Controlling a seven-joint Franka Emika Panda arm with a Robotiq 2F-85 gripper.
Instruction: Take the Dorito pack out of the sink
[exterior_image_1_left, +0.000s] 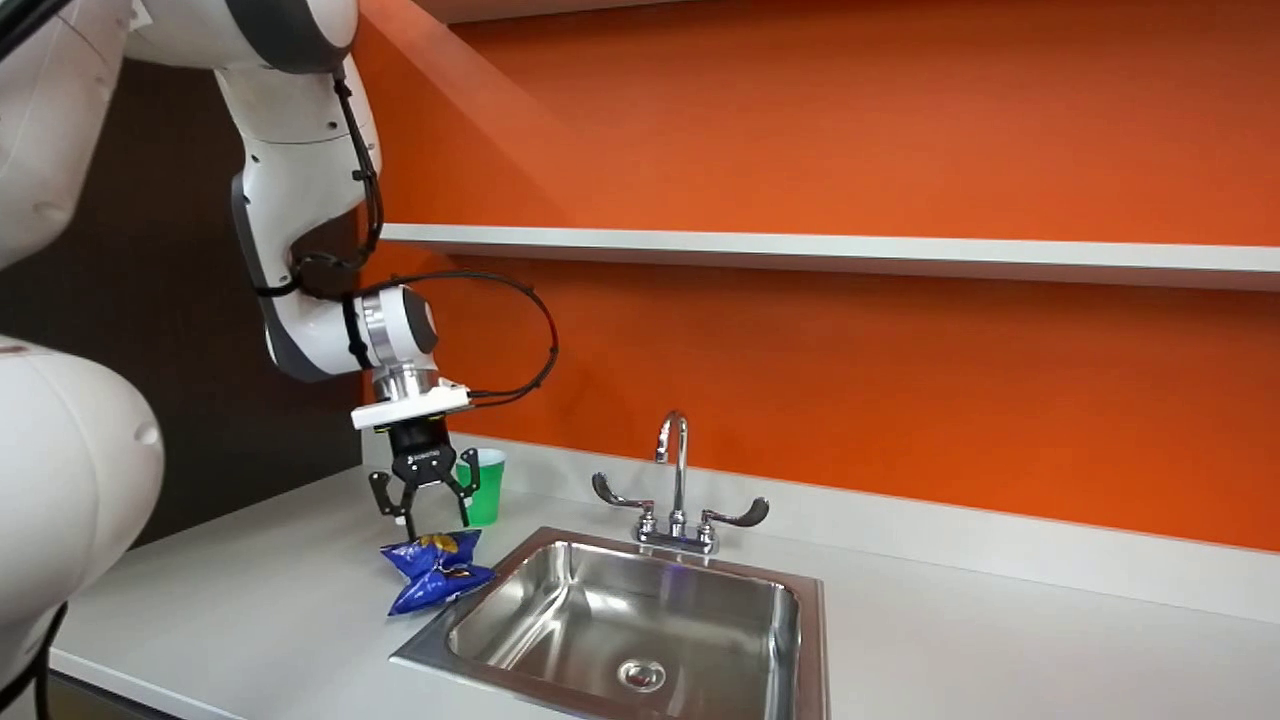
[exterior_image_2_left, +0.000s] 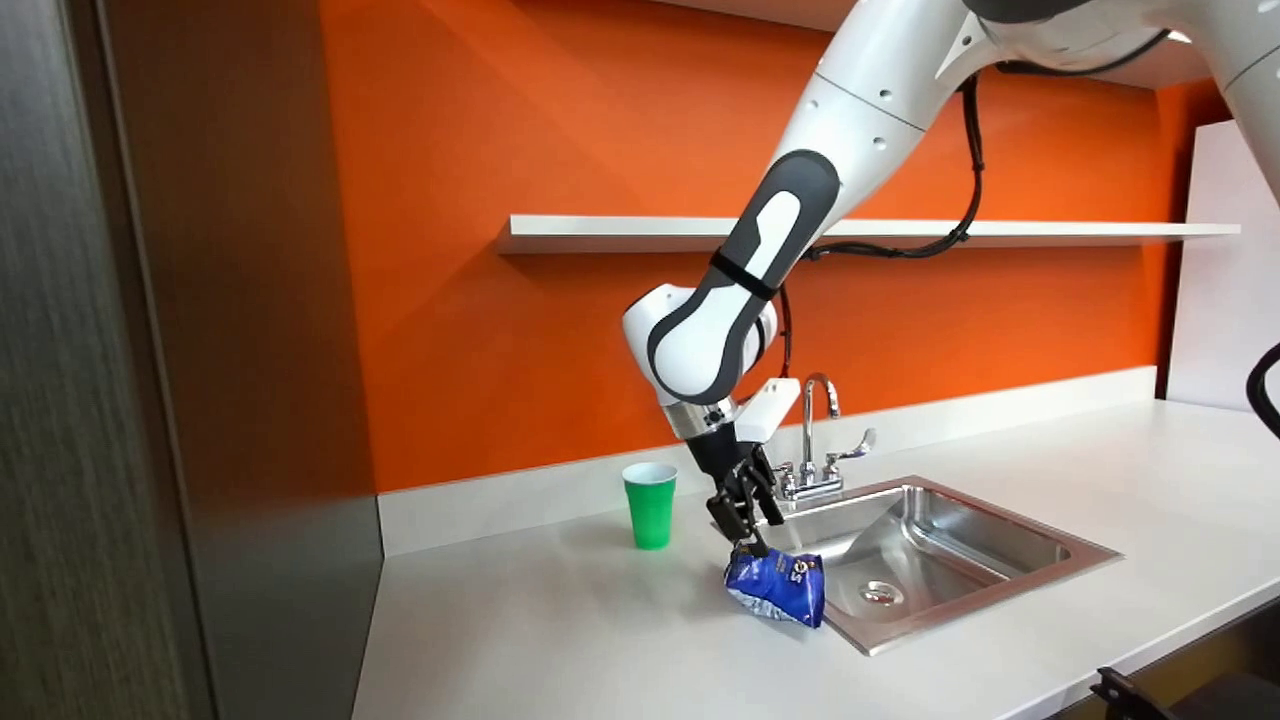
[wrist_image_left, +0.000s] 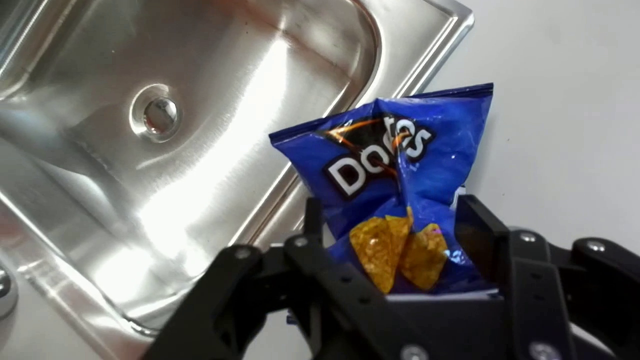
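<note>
The Dorito pack is a crinkled blue bag with orange chip print. It shows in both exterior views (exterior_image_1_left: 440, 575) (exterior_image_2_left: 778, 588) and large in the wrist view (wrist_image_left: 430, 150). It lies on the counter beside the basin, with one edge over the steel rim of the sink (exterior_image_1_left: 815, 640); the sink also shows in an exterior view (exterior_image_2_left: 1000, 600) and the wrist view (wrist_image_left: 200, 165). My gripper (exterior_image_1_left: 438, 528) is open, pointing down just above the pack. In the wrist view its fingers (wrist_image_left: 392, 215) stand apart on either side of the pack's chip-print end. Whether a fingertip touches the bag is unclear.
A green cup (exterior_image_1_left: 487, 487) stands on the counter behind the gripper, near the wall; it also shows in an exterior view (exterior_image_2_left: 651, 505). The chrome faucet (exterior_image_1_left: 678, 500) with two handles rises behind the basin. A white shelf (exterior_image_1_left: 800, 245) runs along the orange wall above.
</note>
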